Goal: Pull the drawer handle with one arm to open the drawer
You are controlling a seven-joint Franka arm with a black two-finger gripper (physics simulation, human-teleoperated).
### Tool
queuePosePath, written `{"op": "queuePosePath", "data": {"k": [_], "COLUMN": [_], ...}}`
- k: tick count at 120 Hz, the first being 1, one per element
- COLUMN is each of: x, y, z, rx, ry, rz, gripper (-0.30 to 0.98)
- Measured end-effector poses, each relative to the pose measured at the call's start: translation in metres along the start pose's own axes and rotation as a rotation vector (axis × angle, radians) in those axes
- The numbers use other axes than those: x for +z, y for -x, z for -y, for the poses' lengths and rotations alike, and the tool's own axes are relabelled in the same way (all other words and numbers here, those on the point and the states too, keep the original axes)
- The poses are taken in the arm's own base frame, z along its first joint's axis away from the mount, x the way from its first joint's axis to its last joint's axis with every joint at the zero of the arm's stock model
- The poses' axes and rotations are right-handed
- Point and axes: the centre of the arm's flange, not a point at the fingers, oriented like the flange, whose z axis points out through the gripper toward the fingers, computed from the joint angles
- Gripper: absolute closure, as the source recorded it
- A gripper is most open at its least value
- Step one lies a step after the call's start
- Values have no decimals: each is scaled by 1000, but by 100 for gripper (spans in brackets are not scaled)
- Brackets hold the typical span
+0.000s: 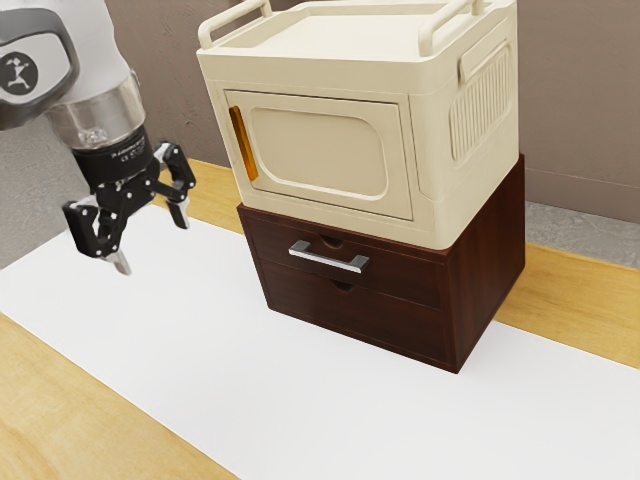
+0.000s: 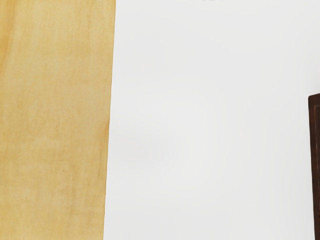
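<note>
Dark reddish-brown wood makes up the small cabinet (image 1: 490, 270) that the job concerns, standing on a white mat (image 1: 200, 350) laid over the wooden table (image 1: 60, 390). It has 2 drawer fronts, and the upper drawer (image 1: 405, 276) carries the silver bar handle (image 1: 328, 258), across its face just below a cream appliance (image 1: 318, 150) set on top. From where I stand, that upper drawer looks shut, its front level with the lower drawer (image 1: 375, 321), so I would put the opening at 0 progress. What remains is all of it: reach the handle, take hold, and draw the front out from the cabinet.

The Franka arm (image 1: 100, 110) enters from the exterior view's upper left and hangs above the mat, with the black gripper (image 1: 151, 238) pointing down and tipped a little. Its 2 fingers stand wide apart with nothing between them, well apart from the handle. The wrist view looks down on mat and tabletop, with a strip of the cabinet at its edge, so the hand is over the space beside the furniture rather than over the bar. I judge that the next move must carry the gripper across to the bar and line the fingers up on opposite sides of it before they close.
</note>
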Motion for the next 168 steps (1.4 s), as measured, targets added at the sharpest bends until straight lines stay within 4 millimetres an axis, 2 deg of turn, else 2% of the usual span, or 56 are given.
{"op": "queuePosePath", "data": {"k": [24, 34, 39, 44, 57, 65, 78, 84, 90, 96, 106, 111, 126, 146, 158, 168], "x": [7, -2, -3, -2, 15, 35, 58, 74, 78, 78, 76, 76, 80, 85, 99, 104], "y": [-7, 9, 17, 26, 57, 76, 103, 112, 118, 114, 83, 74, 76, 72, 69, 68], "z": [-3, -7, -16, -37, -85, -101, -109, -99, -94, -89, -81, -78, -75, -80, -80, -79], "rx": [-18, 13, 31, 51, 116, 146, 183, 193, 201, 191, 131, 115, 112, 102, 93, 90], "ry": [11, 35, 42, 53, 81, 101, 147, 161, 194, 232, 288, 307, 342, 378, 371, 374], "rz": [-7, -6, 7, 34, 85, 96, 103, 100, 99, 95, 81, 76, 74, 75, 77, 77], "gripper": [0, 0, 0, 0, 0, 0, 0, 0, 0, 0, 0, 0, 0, 0, 0, 0]}}
